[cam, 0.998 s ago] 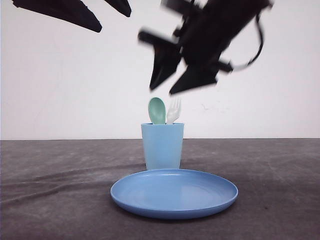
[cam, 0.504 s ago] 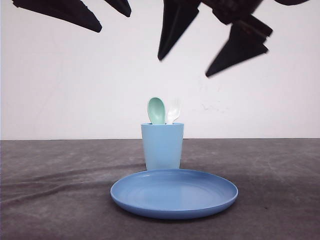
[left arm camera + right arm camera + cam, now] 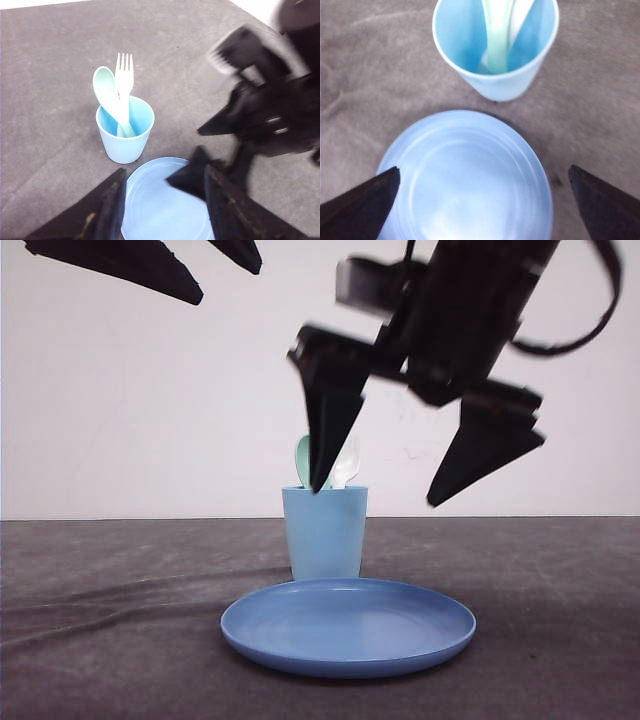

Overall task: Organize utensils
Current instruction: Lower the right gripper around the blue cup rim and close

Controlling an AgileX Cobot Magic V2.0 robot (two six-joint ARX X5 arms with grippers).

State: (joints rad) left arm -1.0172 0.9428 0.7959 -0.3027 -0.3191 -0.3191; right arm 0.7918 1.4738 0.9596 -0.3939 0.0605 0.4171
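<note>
The light blue cup [image 3: 325, 532] stands on the dark table [image 3: 100, 620] just behind the blue plate [image 3: 348, 626]. A spoon [image 3: 303, 458] and fork [image 3: 347, 465] stand in it. The right gripper [image 3: 385, 490] hangs above the plate, jaws spread wide.

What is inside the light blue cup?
The cup holds a mint-green spoon and a white fork, both standing with handles down. Their lower ends are partly covered by the cup wall.

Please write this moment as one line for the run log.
right hand: open, above plate | left hand: open, raised | spoon and fork: both in cup | plate: bare
</note>
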